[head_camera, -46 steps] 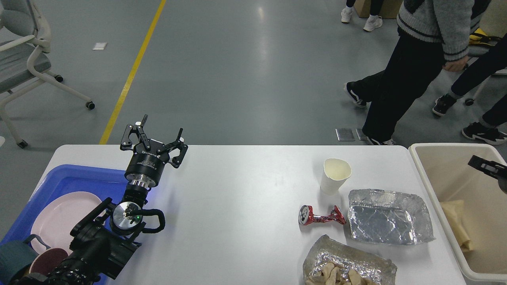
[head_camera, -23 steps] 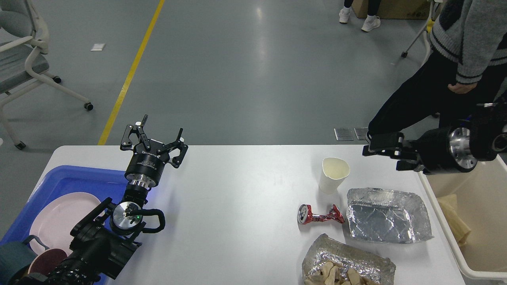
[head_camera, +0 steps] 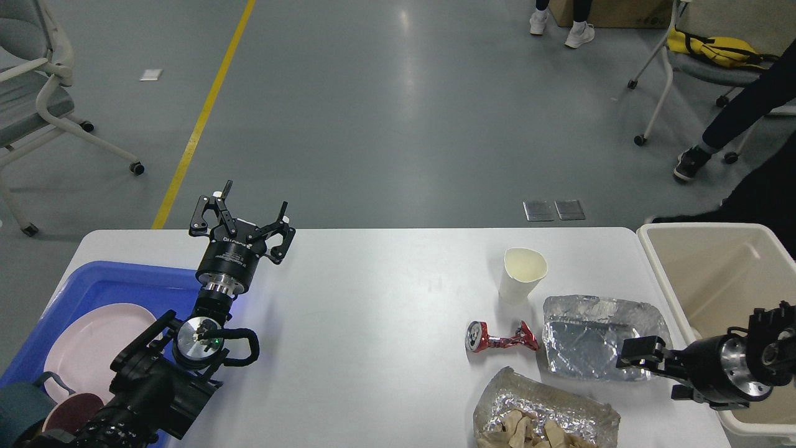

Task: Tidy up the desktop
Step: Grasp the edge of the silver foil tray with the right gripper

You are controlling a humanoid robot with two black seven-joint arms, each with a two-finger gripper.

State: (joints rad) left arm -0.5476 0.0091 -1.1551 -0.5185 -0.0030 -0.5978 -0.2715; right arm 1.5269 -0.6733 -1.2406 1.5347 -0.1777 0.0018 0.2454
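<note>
A: Okay, biggest first?
B: White desktop [head_camera: 373, 323] filling lower frame; beige bin [head_camera: 703, 255] at right edge, blue tray [head_camera: 118, 280] left holding pink plate [head_camera: 93, 348].
A: Smaller stuff?
B: Two foil trays [head_camera: 597, 336], paper cup [head_camera: 523, 275], crushed can [head_camera: 500, 337].
A: Grippers?
B: Left gripper [head_camera: 249, 214] fingers spread apart, empty. Right gripper [head_camera: 640, 356] over foil tray, can't tell.
</note>
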